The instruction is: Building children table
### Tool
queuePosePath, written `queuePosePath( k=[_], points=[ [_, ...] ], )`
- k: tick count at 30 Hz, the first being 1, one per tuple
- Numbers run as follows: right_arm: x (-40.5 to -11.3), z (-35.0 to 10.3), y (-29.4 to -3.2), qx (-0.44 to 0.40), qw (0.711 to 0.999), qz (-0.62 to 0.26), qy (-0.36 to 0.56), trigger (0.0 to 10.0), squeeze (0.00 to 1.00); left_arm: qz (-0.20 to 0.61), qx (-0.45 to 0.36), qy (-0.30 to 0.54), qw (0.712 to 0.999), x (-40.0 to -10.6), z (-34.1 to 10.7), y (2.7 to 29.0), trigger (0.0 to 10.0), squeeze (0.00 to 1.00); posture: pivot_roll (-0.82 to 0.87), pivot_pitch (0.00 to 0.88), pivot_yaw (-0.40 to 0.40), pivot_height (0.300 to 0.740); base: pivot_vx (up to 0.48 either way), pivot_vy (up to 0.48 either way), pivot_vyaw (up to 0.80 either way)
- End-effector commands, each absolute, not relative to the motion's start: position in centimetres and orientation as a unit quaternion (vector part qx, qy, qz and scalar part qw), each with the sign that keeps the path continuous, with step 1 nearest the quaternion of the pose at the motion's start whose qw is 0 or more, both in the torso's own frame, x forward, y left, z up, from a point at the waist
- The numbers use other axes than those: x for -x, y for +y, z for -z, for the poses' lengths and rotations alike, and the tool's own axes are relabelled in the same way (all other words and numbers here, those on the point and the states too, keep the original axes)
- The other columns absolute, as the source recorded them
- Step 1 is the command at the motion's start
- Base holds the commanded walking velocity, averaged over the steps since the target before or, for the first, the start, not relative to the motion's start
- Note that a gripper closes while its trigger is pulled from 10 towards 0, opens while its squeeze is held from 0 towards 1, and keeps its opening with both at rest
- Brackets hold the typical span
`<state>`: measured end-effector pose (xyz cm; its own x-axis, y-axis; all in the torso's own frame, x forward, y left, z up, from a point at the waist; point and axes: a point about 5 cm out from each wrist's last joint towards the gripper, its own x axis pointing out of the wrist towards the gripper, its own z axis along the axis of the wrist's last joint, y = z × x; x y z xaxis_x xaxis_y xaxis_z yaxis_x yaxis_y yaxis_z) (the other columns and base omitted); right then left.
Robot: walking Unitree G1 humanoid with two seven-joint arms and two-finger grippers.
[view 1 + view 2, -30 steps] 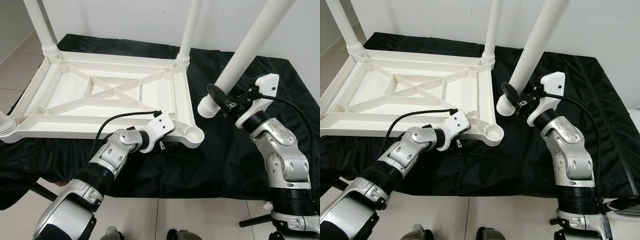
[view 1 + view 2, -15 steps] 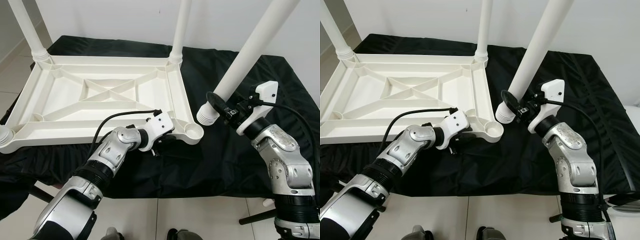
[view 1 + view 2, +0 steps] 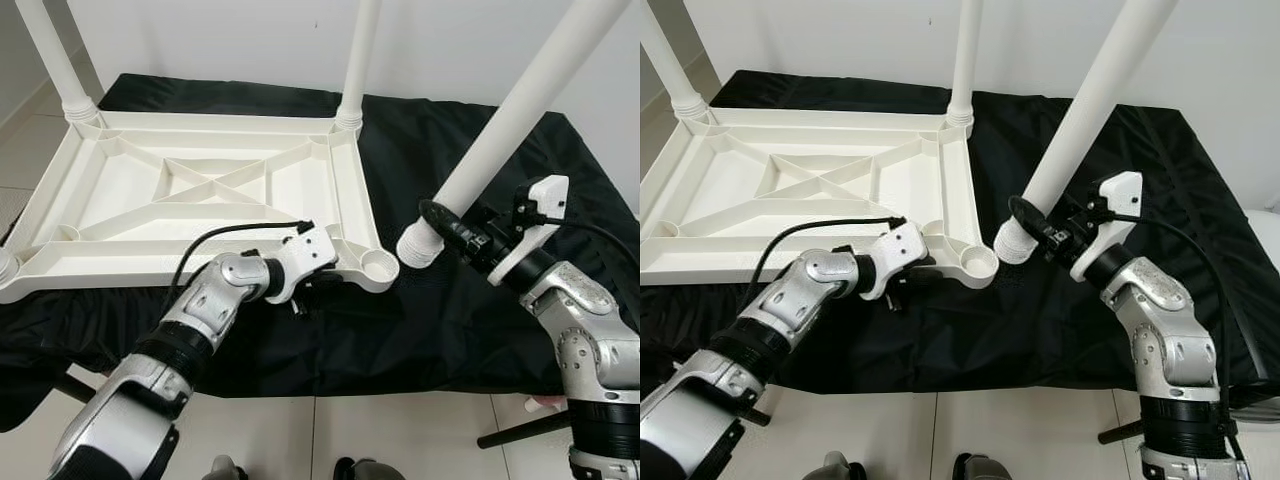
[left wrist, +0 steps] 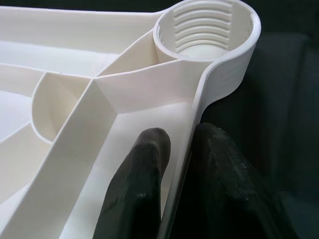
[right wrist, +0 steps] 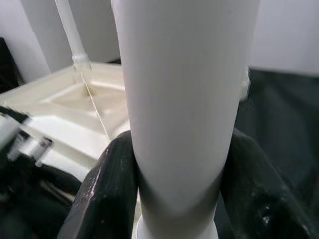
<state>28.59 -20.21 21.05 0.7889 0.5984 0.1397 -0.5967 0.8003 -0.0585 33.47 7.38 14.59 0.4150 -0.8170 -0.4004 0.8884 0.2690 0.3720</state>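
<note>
The white plastic tabletop (image 3: pixel 210 200) lies upside down on a black cloth (image 3: pixel 480 330), its underside a moulded tray of thin ribs that cross in an X, with a round threaded socket at each corner. Legs already stand upright in the far sockets at about 10 and 12 o'clock of the frame (a third leg base shows at the near-left corner, around 8 o'clock). The left gripper (image 4: pixel 172 199) is clenched on the near rim, one finger (image 4: pixel 139 179) inside the wall and the other outside, just short of the empty socket (image 4: pixel 207 30) at about 5 o'clock of the tabletop. That rim looks thin and smooth, so a pinch close to the stiff corner seems the right hold; farther along, the wall would likely flex or slip. To the right, the right gripper (image 5: pixel 174 189) grasps the loose leg (image 3: pixel 500 130), a plain white tube slanting up toward 1 o'clock, with its ribbed, threaded end (image 3: pixel 415 243) just beside the empty socket but not yet in it. The tube is probably hollow, light and rigid, though slick between the black pads, and a low hold near the thread gives good control of the tip. It likely needs to be stood upright before it will screw in cleanly, since plastic threads cross easily.
</note>
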Motion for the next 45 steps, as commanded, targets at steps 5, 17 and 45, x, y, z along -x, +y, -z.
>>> queuePosePath(
  k=[5, 17, 45],
  points=[
    [-28.4, -20.7, -20.2, 0.008, 0.936, -0.342, -0.081, 10.0, 0.00, 0.549, -0.285, 0.060, 0.784, -32.5, -14.8, 7.6, 10.0, 0.00, -0.09, 0.093, -0.022, 0.740, 0.000, 0.000, 0.00],
    [-28.8, -20.0, -17.3, -0.010, 0.915, -0.392, -0.098, 10.0, 0.00, 0.578, -0.289, 0.040, 0.762, -30.3, -15.4, 6.8, 10.0, 0.00, -0.06, 0.102, -0.033, 0.740, 0.000, 0.000, 0.00],
    [-27.7, -18.5, -15.9, 0.009, 0.890, -0.452, -0.061, 10.0, 0.00, 0.554, -0.308, 0.035, 0.772, -30.4, -16.5, 7.1, 10.0, 0.00, -0.06, 0.128, -0.046, 0.740, 0.000, 0.000, 0.00]
  ],
)
